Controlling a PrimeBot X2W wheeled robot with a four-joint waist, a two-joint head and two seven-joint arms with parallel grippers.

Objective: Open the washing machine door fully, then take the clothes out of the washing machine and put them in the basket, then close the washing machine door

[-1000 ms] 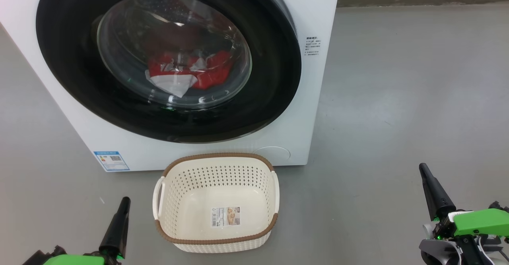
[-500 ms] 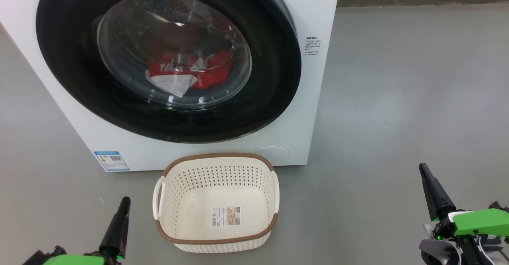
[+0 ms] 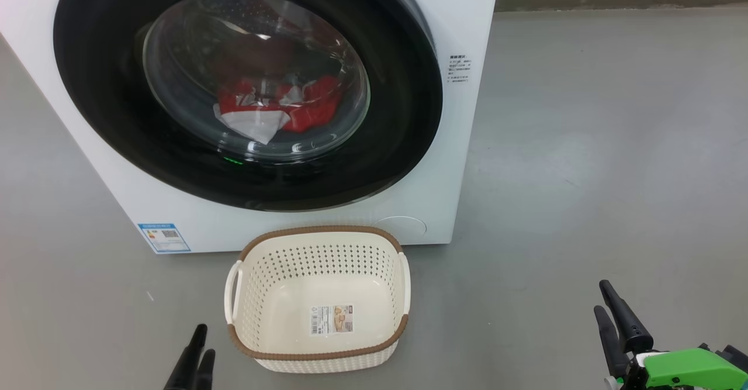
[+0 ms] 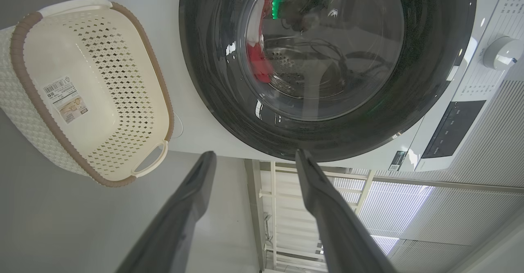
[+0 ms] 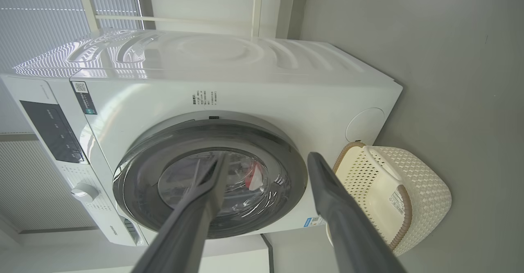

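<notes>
Door [image 3: 245, 86] is seen shut or nearly shut against the front of the washer [image 3: 467, 27], its glass bulge facing out toward the head camera. Being round, it has no long axis. Clothes [image 3: 280, 109] are seen through the glass, lying low in the drum. The basket [image 3: 318, 229] is set on the floor at 6 o'clock of the door, just before the washer, mouth up, its long axis running 9 to 3 o'clock.

The left end effector [image 3: 204, 343] is held low at 7 o'clock of the basket, and the right end effector [image 3: 602, 296] well apart at 4 o'clock. In the wrist views the fingers [image 4: 184, 207] of each are seen spread apart, with nothing between them.

Opening the door is judged the step in hand. A pale edge is seen along the rim from 1 to 3 o'clock; this is taken, without certainty, for the free side, and no handle can be made out. One finger should be hooked behind that edge and the door drawn out along its arc, not straight back, until fully swung. The basket should be kept clear of.
</notes>
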